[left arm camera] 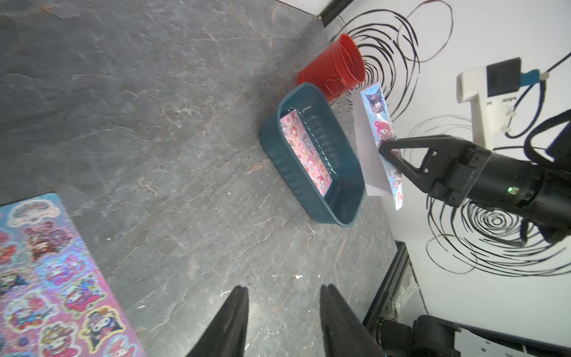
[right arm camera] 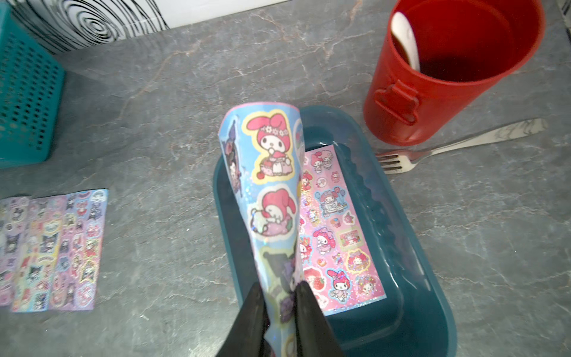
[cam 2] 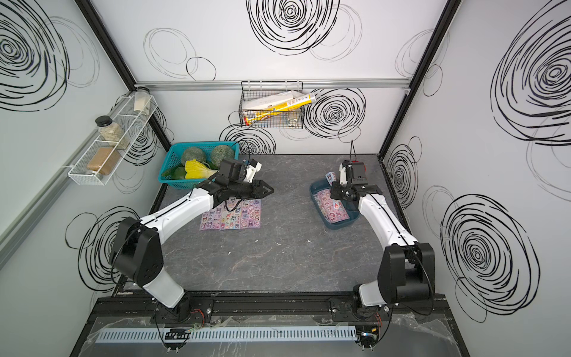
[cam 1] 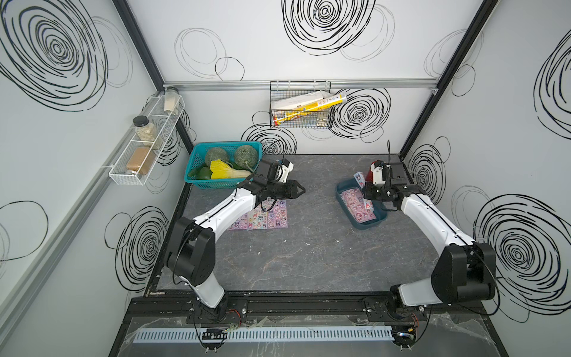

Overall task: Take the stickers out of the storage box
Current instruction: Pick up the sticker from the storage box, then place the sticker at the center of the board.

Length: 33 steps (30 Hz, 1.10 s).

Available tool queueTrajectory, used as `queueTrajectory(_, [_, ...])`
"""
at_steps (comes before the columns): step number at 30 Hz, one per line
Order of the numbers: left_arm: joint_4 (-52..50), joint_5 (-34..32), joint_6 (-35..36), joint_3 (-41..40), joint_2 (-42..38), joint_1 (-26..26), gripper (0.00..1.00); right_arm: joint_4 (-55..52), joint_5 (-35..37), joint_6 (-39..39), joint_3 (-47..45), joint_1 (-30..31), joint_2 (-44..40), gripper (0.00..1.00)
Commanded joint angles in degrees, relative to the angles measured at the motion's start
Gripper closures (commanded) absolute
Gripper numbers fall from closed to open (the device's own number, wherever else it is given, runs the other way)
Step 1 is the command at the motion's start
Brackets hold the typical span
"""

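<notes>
Right gripper (right arm camera: 279, 296) was clamped around the middle of the pale blue sheet (right arm camera: 268, 185), just above the storage box (right arm camera: 411, 278). It curled like a tube, so it's probably light, floppy and a bit slippery. A pink sheet (right arm camera: 336, 228) lay flat inside; I'd pinch an edge. The other stickers (right arm camera: 52, 247) sat on the table (right arm camera: 185, 247). Left gripper (left arm camera: 282, 290) hung open, empty.
</notes>
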Motion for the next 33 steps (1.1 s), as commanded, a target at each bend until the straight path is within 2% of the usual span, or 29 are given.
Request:
queueTrajectory(1, [6.0,2.1,-3.4,-0.7,-1.3,-1.1,0.56,-1.9,-6.1,1.7,-1.0,1.7,-3.6,0.78])
queueTrajectory(10, [15.7,3.5,-10.5,-5.1,-3.4,-2.3,0.55,1.4,-13.3,7.7,-4.6,8.0,-8.9,0.77])
queueTrajectory(16, [22.0,5.9,-14.8,-7.6,-4.3,-2.9,0.55,3.9,-15.6,11.6,-5.4,11.7,-10.0,0.77])
queueTrajectory(26, [26.5,7.2,-17.3,-8.8,-5.5,-3.8,0.54,7.4,-15.8,16.4,-5.3,17.2,-9.2,0.77])
queueTrajectory(33, [25.7,6.5,-16.7,-8.4,-5.5,-4.1,0.54,10.3,-16.0,19.1,-5.4,20.5,-8.5,0.77])
